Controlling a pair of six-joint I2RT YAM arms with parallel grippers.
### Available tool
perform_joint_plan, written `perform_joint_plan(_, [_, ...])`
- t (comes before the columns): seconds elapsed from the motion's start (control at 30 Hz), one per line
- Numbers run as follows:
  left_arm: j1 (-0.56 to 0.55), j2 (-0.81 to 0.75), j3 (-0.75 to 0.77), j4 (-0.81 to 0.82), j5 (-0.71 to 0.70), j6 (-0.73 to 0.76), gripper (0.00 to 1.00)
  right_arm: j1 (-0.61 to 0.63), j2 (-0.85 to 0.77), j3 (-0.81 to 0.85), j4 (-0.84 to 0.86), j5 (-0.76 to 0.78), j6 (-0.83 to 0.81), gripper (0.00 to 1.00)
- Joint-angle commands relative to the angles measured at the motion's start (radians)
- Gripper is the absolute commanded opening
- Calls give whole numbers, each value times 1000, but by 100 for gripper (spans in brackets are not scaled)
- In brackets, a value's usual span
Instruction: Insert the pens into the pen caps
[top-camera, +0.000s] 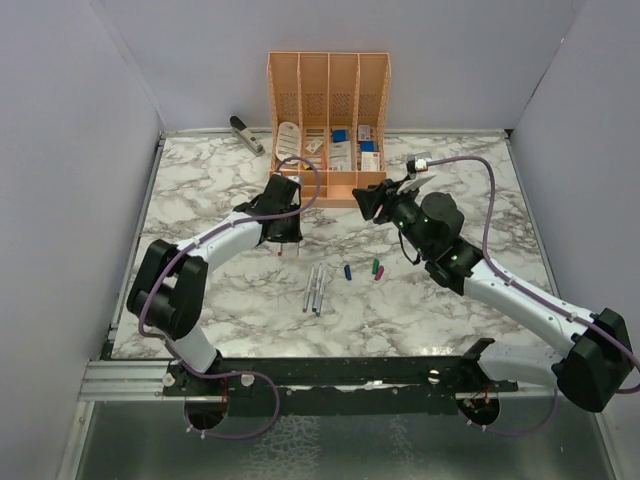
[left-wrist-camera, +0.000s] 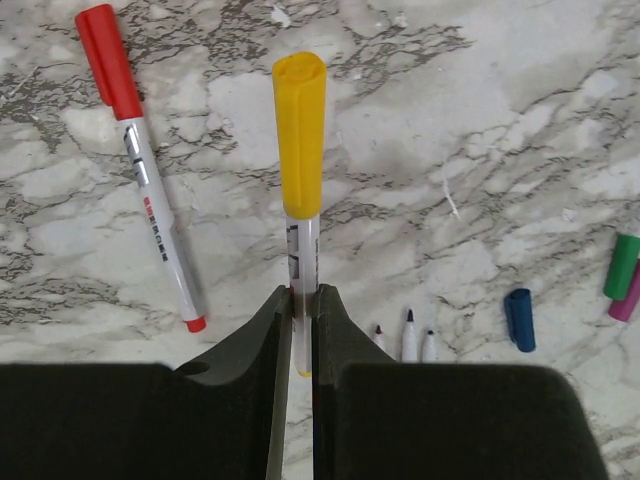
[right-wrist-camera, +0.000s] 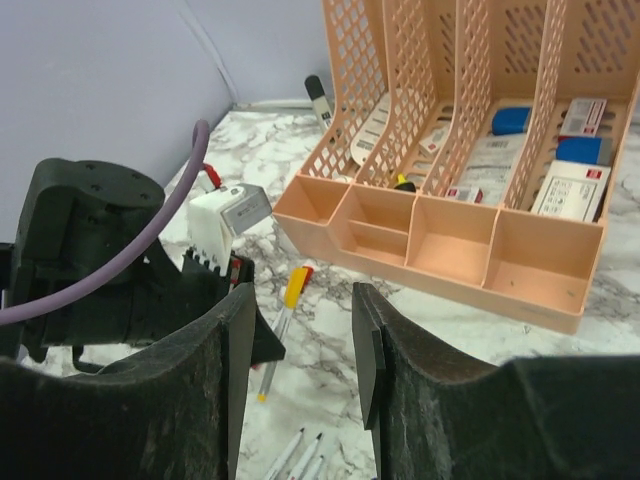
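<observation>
Pens: two capped, three bare; three loose caps; left gripper clamps yellow-capped pen; right gripper apart.

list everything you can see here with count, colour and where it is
yellow-capped pen: 1, white body and yellow cap, gripped by its body in the left gripper
red-capped pen: 1, white body and red cap, lying on the table beside that gripper
uncapped pens: 3, pale grey-white, side by side at table centre
blue cap: 1, blue, just right of the uncapped pens
green cap: 1, green, right of the blue cap
magenta cap: 1, magenta, right next to the green one
desk organiser: 1, orange, back centre, holding small boxes
stapler: 1, grey, back left
table: 1, white-grey marble pattern
left gripper: 1, black, shut on the pen
right gripper: 1, black, open, empty
</observation>
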Motion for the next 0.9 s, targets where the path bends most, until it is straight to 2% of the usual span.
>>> perform_joint_plan(0.0, [18, 80, 39, -69, -82, 6, 0, 2, -24, -24, -66, 32, 39, 43])
perform_joint_plan(0.17, [26, 164, 73, -75, -97, 8, 0, 2, -20, -32, -107, 29, 61, 43])
perform_joint_plan(0.47, [41, 226, 130, -78, -138, 19, 1, 2, -32, -52, -133, 33, 68, 42])
perform_joint_plan(0.87, [58, 248, 180, -99, -155, 23, 26, 2, -22, -55, -137, 19, 71, 40])
